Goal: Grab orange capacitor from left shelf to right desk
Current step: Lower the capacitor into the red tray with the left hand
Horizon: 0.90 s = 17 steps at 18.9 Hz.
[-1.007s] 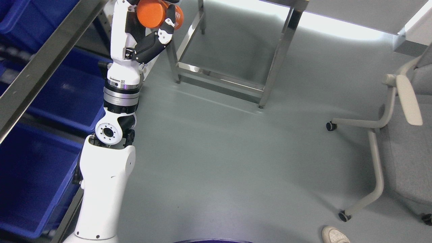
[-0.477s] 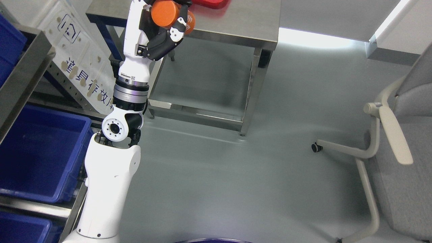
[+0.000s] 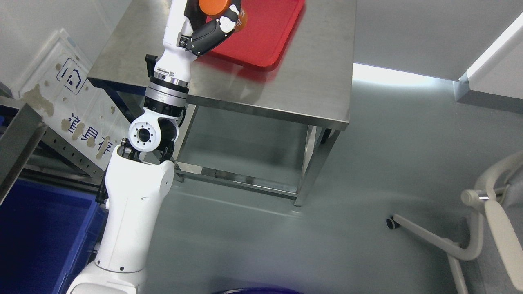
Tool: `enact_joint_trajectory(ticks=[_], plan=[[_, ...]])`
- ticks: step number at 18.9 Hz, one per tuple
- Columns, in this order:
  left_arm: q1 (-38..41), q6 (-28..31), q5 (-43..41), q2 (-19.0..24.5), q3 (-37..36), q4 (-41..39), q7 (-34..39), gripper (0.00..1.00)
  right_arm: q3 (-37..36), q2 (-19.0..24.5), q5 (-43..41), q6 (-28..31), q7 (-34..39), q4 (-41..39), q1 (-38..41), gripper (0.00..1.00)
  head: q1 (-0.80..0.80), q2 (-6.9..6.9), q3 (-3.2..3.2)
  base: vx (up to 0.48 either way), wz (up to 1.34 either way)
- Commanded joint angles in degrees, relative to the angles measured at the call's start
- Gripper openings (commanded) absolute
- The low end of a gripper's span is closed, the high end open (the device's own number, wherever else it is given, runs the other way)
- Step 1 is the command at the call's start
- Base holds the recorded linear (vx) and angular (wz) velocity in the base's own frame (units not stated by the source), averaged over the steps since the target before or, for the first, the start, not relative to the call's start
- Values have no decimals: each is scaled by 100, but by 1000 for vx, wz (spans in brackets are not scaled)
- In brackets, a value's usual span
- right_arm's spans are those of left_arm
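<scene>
My left hand (image 3: 212, 20) is at the top of the head view, its fingers shut on the orange capacitor (image 3: 216, 6), a round orange cylinder cut off by the top edge. The hand holds it over the near left part of the red tray (image 3: 265, 32), which lies on the steel desk (image 3: 302, 85). I cannot tell whether the capacitor touches the tray. The left arm rises from the lower left. The right arm is out of view.
The shelf frame (image 3: 18, 139) and a blue bin (image 3: 41, 237) stand at the left, with a clear signboard (image 3: 81, 114) beside them. A grey office chair (image 3: 490, 228) is at the lower right. Grey floor lies in front of the desk.
The whole picture has shifted as the camera moved: the desk top and red tray have come into view. The left hand still holds the capacitor, now over the tray.
</scene>
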Motion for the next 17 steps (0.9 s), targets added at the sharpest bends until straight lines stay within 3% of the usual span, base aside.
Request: enact_joint_trajectory(ticks=[1, 5, 9, 13, 14, 16, 17], plan=[[-252, 691, -25, 100, -415, 344, 12, 2, -61, -100, 0, 29, 6, -193, 80, 100, 0, 0, 0, 288, 90], [-270, 878, -410, 100, -583, 976, 4, 2, -61, -100, 0, 29, 6, -193, 80, 100, 0, 0, 0, 237, 46], [-278, 1404, -447, 100, -916, 1082, 12, 3, -61, -100, 0, 29, 6, -193, 80, 100, 0, 0, 0, 135, -53], [-620, 1458, -473, 100, -839, 1416, 214, 7, -61, -100, 0, 29, 6, -193, 80, 100, 0, 0, 0, 84, -23], [-717, 1492, -490, 100, -795, 1469, 223, 15, -61, -100, 0, 29, 6, -193, 80, 100, 0, 0, 0, 68, 0], [-875, 1711, -517, 100, -724, 1487, 223, 49, -61, -100, 0, 29, 6, -193, 80, 100, 0, 0, 0, 35, -15], [-963, 1747, -526, 100, -715, 1487, 223, 70, -61, -100, 0, 29, 6, -193, 80, 100, 0, 0, 0, 13, -2]])
